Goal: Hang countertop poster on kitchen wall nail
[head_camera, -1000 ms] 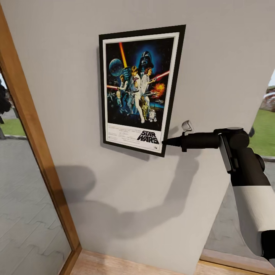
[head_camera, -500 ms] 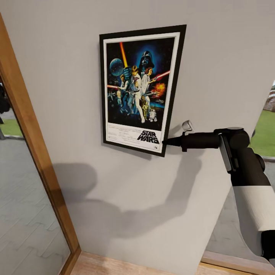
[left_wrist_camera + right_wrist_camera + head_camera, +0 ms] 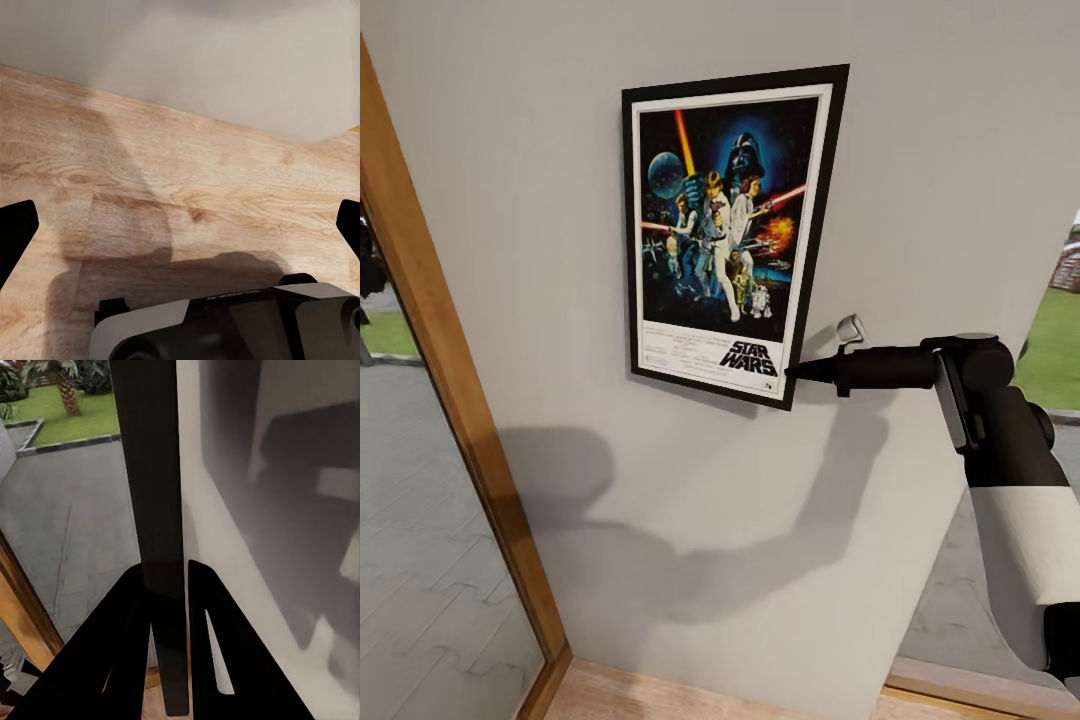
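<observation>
The poster hides whichever wall nail lies behind it.

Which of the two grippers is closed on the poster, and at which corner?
The right gripper, pinching the poster at its lower right corner against the wall. The left gripper is open over the wood floor, holding nothing.

Poster: framed Star Wars print, thin black frame, white border, colourful figures on dark blue. Upright, flat against light-grey wall. Lower right corner pinched edge-on between right gripper fingers.
</observation>
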Motion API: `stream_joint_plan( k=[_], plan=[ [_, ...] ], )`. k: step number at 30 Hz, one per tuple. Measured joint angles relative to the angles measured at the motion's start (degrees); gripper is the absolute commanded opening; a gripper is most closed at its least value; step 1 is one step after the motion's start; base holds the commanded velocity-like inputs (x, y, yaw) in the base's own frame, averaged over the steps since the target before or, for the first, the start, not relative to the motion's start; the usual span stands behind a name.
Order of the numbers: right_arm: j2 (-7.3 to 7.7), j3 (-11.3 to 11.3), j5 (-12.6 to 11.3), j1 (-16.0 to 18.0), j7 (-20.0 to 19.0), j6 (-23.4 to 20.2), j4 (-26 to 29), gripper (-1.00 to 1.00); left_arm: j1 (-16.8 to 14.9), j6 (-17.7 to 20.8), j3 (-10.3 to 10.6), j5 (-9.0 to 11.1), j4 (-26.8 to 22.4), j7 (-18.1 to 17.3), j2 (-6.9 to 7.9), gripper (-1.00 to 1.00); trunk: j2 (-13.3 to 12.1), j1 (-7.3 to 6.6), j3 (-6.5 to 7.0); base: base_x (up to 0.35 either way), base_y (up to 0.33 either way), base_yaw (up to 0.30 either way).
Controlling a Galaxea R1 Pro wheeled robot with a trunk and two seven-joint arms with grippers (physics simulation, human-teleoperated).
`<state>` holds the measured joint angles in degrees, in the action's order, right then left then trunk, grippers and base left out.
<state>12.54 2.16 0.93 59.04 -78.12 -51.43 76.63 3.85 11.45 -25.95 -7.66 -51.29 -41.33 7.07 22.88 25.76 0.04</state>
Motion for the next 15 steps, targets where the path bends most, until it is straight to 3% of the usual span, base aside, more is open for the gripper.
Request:
stream_joint_plan(
  k=[15],
  plan=[
    [0.00, 0.01, -0.17, 0.00, 0.03, -0.06, 0.01, -1.00, 0.00, -0.04, 0.00, 0.00, 0.00, 0.00, 0.00, 1.00, 0.00, 0.00, 0.00, 0.029, 0.000, 0.000]
  ],
)
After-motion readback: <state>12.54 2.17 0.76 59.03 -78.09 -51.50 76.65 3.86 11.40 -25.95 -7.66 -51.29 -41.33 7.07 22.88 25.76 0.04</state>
